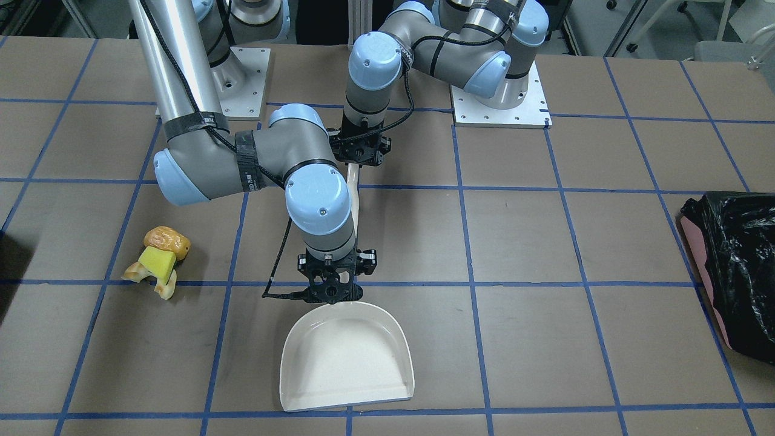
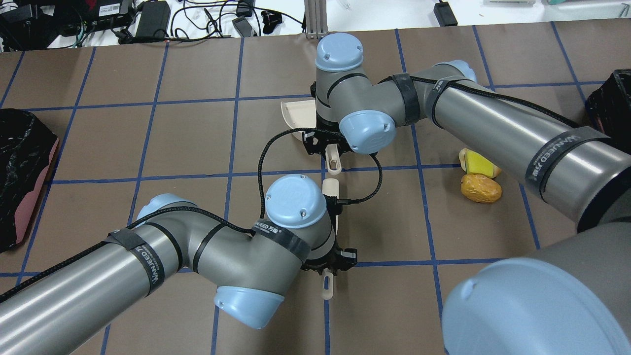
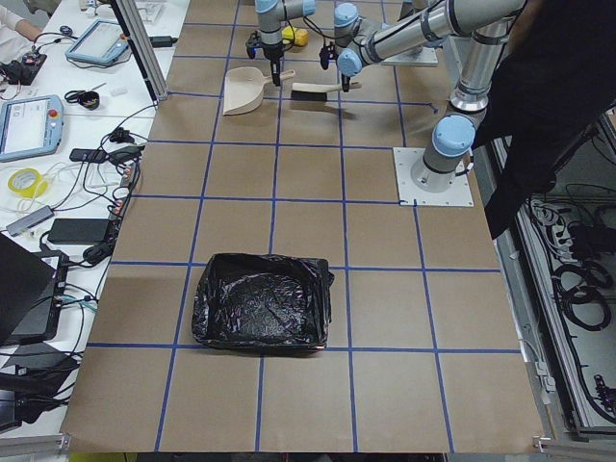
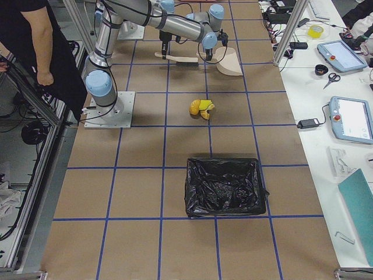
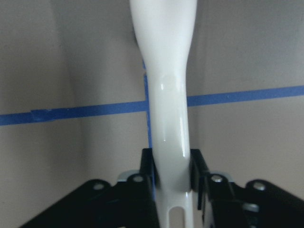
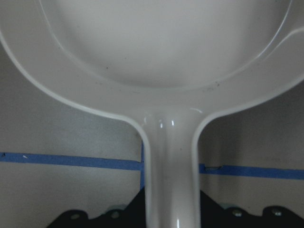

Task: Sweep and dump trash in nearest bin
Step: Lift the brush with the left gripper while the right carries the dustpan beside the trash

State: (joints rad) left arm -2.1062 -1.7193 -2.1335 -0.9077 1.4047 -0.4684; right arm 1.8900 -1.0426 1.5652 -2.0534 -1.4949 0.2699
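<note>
Seen from across the desk, left to right: the bin is only a dark sliver cut off at the edge. The trash lies on the desk near it. My right gripper has its fingers around the white dustpan handle. My left gripper is clamped on a brush handle, its bristles hidden. I judge a hard sweep could scatter scraps, since the pan sits well apart.

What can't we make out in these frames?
1. brush bristles: front-facing view, under its own back and the right arm; overhead, under the left arm; side views, too small.
2. dustpan: overhead, mostly under the right arm's wrist.
3. trash peels: overhead, partly hidden by the right arm.
4. bin: front-facing view, cut off by the left edge; only a dark sliver.
</note>
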